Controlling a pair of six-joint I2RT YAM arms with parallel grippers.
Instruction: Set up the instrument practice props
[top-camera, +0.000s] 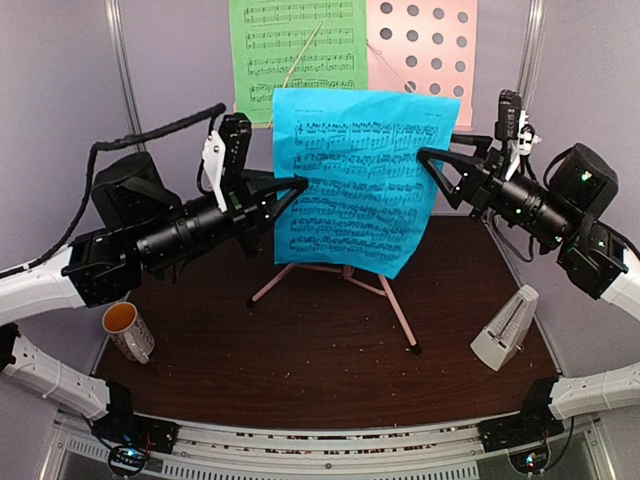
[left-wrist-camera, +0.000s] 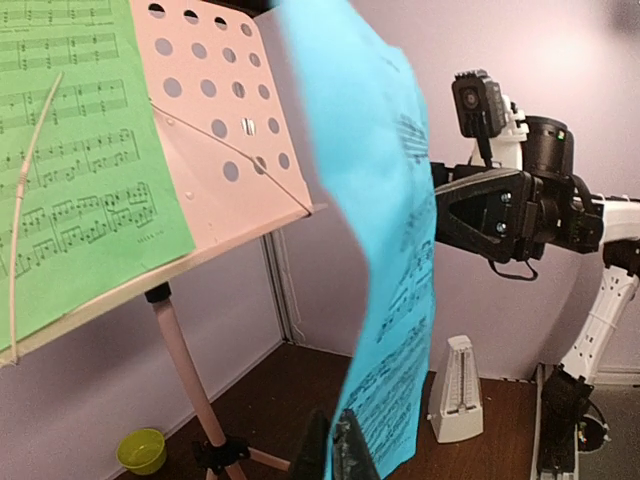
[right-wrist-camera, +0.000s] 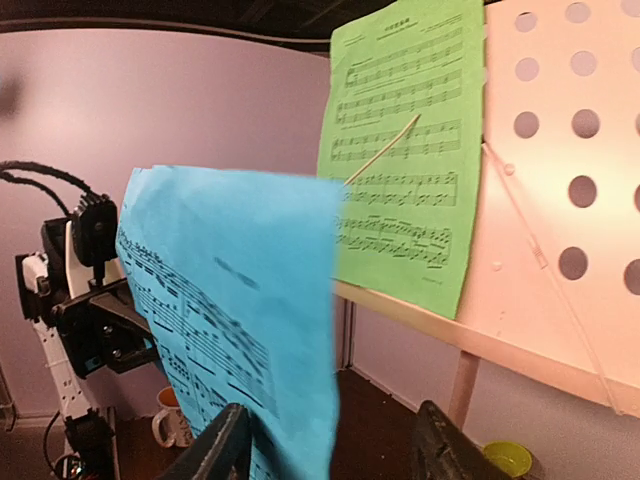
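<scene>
The pink music stand stands at the back of the surface, the green sheet on its desk; the blue sheet hangs before it, one edge clenched by the left end effector, the right end effector released at the other; the metronome stands upright to the right

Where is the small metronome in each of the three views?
Top external: metronome on the table, lower right.
Left wrist: bottom, right of centre, just right of the blue sheet.
Right wrist: not in it.
Shared landmark: the blue sheet, in all three views.
</scene>
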